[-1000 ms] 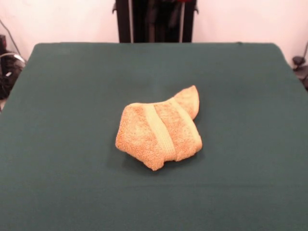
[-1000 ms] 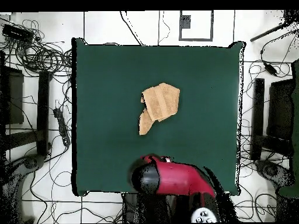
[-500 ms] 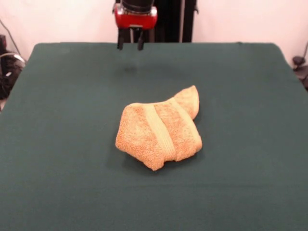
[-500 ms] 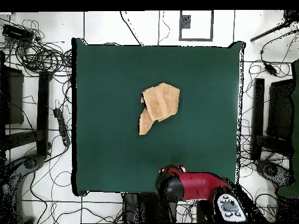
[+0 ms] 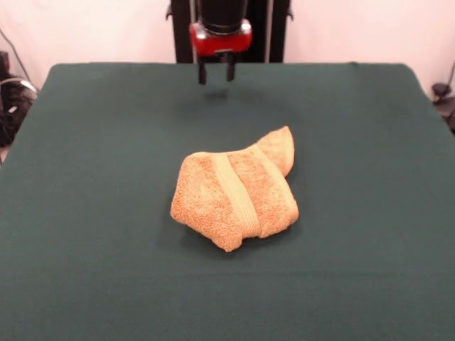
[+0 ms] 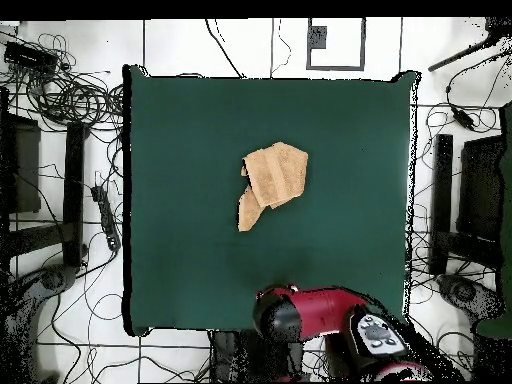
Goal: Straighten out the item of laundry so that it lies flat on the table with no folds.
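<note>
I count one towel on the desk: a small orange-tan terry-cloth towel (image 5: pixel 234 199) with a fuzzy looped surface, lying bunched and folded over itself about the middle of the large rectangular desk covered in plain dark green cloth (image 5: pixel 85 213), well away from all four edges. Two paler, smoother bands run across its folded top, from the far side of the bundle to the near edge. One pointed flap (image 5: pixel 277 148) sticks out of the bundle on the side toward the desk's far edge. In the overhead view the same towel (image 6: pixel 273 180) shows as a squarish folded mass with that one narrower tail trailing from it.

I see one arm, red and black (image 6: pixel 320 312), and one gripper (image 5: pixel 216 72). It hangs above the cloth near the middle of the far edge in the front view, clear of the surface and well apart from the towel. Its two short dark fingers (image 5: pixel 202 72) point straight down with a clear gap between them, so the tool is released and holds nothing.
</note>
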Controlling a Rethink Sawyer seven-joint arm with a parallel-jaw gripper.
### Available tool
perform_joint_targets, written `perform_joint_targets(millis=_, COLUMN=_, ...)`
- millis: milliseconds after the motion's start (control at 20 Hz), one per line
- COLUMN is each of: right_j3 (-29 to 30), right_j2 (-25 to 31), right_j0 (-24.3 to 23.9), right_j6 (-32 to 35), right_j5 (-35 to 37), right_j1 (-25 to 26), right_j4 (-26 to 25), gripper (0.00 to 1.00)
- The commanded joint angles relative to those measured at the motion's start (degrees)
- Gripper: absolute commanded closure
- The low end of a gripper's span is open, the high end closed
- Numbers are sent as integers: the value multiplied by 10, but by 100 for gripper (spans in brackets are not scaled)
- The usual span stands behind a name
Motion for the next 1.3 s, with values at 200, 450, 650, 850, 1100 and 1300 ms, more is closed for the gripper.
perform_joint_targets(millis=200, right_j3=-97, right_j2=69, right_j0=137, right_j6=132, right_j5=68, right_j1=28, right_j4=143, gripper=0)
perform_joint_targets(millis=450, right_j3=-160, right_j2=46, right_j0=162, right_j6=124, right_j5=78, right_j1=75, right_j4=198, gripper=0)
perform_joint_targets(millis=650, right_j3=-178, right_j2=46, right_j0=156, right_j6=108, right_j5=87, right_j1=80, right_j4=225, gripper=0)
perform_joint_targets(millis=850, right_j3=-206, right_j2=35, right_j0=169, right_j6=101, right_j5=150, right_j1=65, right_j4=251, gripper=0)
perform_joint_targets(millis=1100, right_j3=-226, right_j2=22, right_j0=181, right_j6=95, right_j5=216, right_j1=36, right_j4=257, gripper=0)
perform_joint_targets(millis=1300, right_j3=-244, right_j2=19, right_j0=184, right_j6=99, right_j5=259, right_j1=20, right_j4=267, gripper=0)
